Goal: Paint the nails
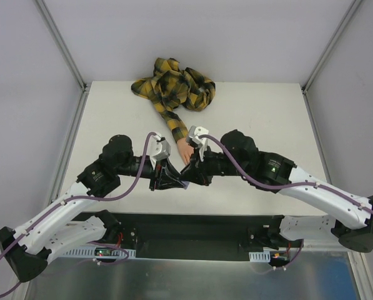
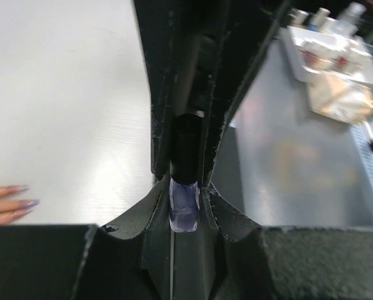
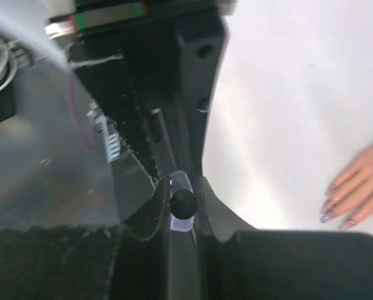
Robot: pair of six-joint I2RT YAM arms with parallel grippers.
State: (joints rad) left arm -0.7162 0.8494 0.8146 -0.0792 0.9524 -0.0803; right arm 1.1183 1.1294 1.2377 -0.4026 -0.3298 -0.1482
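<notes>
The peach mannequin hand with a yellow-black plaid sleeve lies on the white table just beyond both grippers. Its pinkish-purple nails show at the left edge of the left wrist view and at the lower right of the right wrist view. A small purple bottle sits between my left gripper's shut jaws. My right gripper meets it tip to tip and is shut on the bottle's black cap. The cap is on the bottle.
The bunched plaid shirt lies at the table's far edge. A grey metal surface runs along the near side past the table edge. A white tray with small bottles and a wrapped bundle sits on it.
</notes>
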